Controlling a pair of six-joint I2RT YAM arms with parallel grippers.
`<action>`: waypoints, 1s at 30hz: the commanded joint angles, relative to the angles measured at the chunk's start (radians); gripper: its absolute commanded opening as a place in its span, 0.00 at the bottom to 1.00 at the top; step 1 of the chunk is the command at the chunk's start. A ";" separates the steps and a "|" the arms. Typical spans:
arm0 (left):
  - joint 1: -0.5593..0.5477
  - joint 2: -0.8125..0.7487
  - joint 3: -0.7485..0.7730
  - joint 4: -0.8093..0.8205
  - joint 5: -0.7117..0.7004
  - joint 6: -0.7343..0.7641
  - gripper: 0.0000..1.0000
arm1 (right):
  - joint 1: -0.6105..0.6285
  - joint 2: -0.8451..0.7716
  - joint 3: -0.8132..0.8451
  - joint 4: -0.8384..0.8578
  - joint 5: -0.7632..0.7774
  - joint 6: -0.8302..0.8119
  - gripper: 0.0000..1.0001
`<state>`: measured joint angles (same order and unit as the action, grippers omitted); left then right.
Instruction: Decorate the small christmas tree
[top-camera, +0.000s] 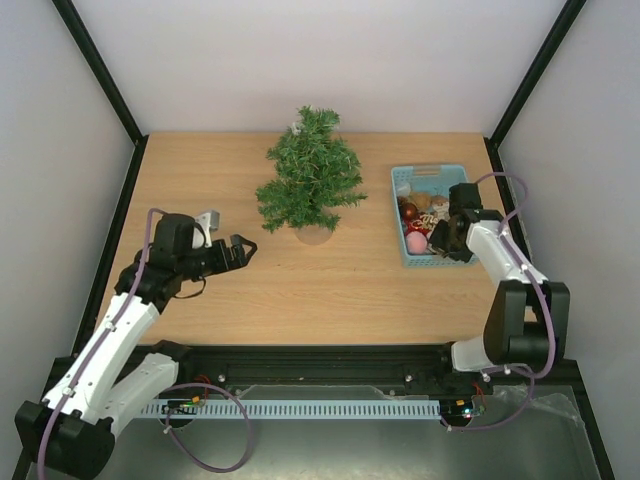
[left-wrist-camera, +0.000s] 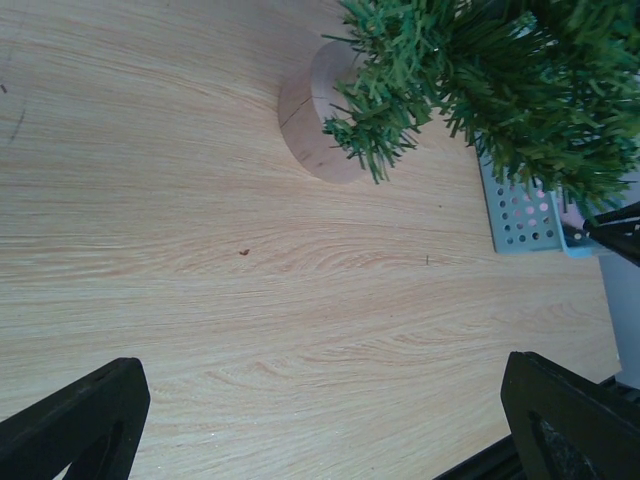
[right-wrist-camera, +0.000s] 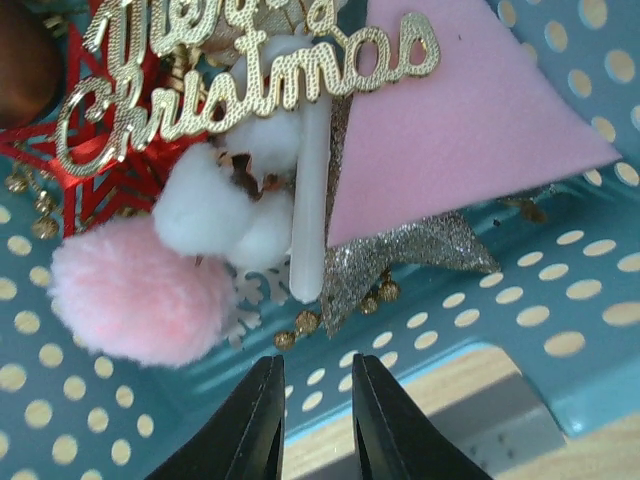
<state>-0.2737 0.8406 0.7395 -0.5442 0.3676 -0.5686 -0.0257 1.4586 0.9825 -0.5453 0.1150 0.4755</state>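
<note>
The small christmas tree (top-camera: 310, 180) stands upright mid-table on its round tan base (top-camera: 313, 234); a small silvery-white ornament shows near its top, on the left. The left wrist view shows its branches (left-wrist-camera: 500, 80) and base (left-wrist-camera: 315, 120). My left gripper (top-camera: 243, 250) hovers left of the tree, wide open and empty (left-wrist-camera: 325, 400). My right gripper (top-camera: 437, 238) is down in the light-blue basket (top-camera: 399, 215), its jaws (right-wrist-camera: 315, 365) narrowly open with nothing between them. Just ahead of them lie a white stick (right-wrist-camera: 308, 200), a silver glitter star (right-wrist-camera: 400, 260), a pink pom-pom (right-wrist-camera: 135, 290) and gold beads.
The basket (right-wrist-camera: 480, 330) also holds a gold "Merry Christmas" sign (right-wrist-camera: 230, 70), white cotton balls (right-wrist-camera: 215, 205), a pink felt piece (right-wrist-camera: 460, 120) and a red star (right-wrist-camera: 60, 150). The basket's corner (left-wrist-camera: 520, 220) shows behind the tree. Black frame posts line the table's sides.
</note>
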 joint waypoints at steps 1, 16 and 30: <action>0.006 -0.038 -0.002 -0.004 0.038 -0.002 0.99 | 0.007 -0.103 -0.083 -0.077 -0.053 0.051 0.20; 0.006 -0.043 -0.043 0.018 0.043 -0.011 0.99 | 0.010 -0.141 0.112 -0.210 -0.084 0.012 0.24; 0.026 0.100 0.028 0.039 -0.044 -0.005 0.99 | -0.013 0.293 0.495 -0.093 -0.185 -0.021 0.56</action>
<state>-0.2607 0.9104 0.7280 -0.5224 0.3412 -0.5694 -0.0338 1.6550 1.4235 -0.6445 -0.0151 0.4671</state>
